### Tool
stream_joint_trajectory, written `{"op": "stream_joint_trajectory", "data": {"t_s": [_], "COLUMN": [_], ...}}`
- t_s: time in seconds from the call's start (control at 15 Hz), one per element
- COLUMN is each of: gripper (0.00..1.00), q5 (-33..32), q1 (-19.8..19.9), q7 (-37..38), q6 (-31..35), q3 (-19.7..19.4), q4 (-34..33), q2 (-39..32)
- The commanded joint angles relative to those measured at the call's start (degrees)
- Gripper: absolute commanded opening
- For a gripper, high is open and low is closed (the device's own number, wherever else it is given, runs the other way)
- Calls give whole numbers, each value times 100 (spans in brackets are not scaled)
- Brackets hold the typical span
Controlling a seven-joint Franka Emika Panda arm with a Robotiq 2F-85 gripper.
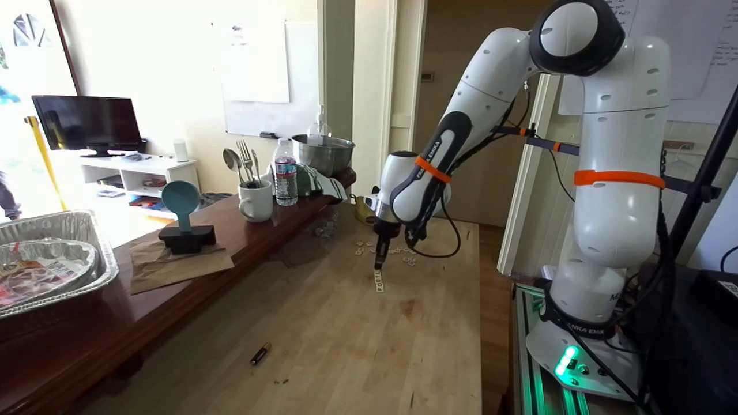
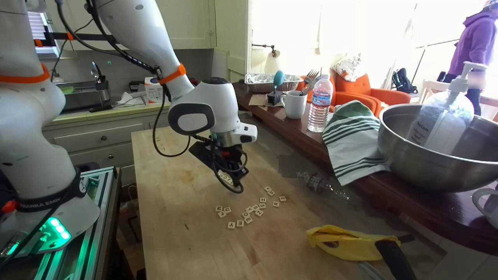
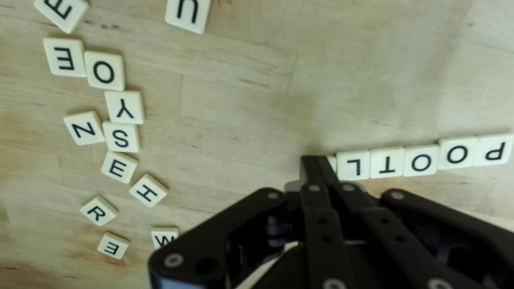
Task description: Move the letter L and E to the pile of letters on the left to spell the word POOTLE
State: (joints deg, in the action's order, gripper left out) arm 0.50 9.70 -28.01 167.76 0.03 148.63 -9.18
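Wrist view: right of frame centre, gripper (image 3: 316, 158) had fingers (image 3: 310, 173) closed together, hiding most of one tile (image 3: 332, 162); contact could not be told. Immediately right of that lay L tile (image 3: 353, 165).

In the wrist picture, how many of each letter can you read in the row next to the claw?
P tile: 1
O tiles: 2
T tile: 1
L tile: 1
Total: 5 readable; one more tile has its letter hidden by the claw.
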Motion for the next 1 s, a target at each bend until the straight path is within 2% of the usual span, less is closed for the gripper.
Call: {"op": "stream_joint_trajectory", "data": {"t_s": [0.0,0.33,0.4,0.47,0.67,0.93], "gripper": [0,0,18,27,47,78], "q5": [-88,226,322,459,700,616], "q1": [-60,-45,-55,-64,-65,-88], "q7": [149,-138,-195,-285,-447,-318], "q6": [218,215,199,161,92,-7], "q3": [20,259,320,392,550,562], "q4": [287,471,505,537,629,739], "q2": [253,503,561,628,819,1048]}}
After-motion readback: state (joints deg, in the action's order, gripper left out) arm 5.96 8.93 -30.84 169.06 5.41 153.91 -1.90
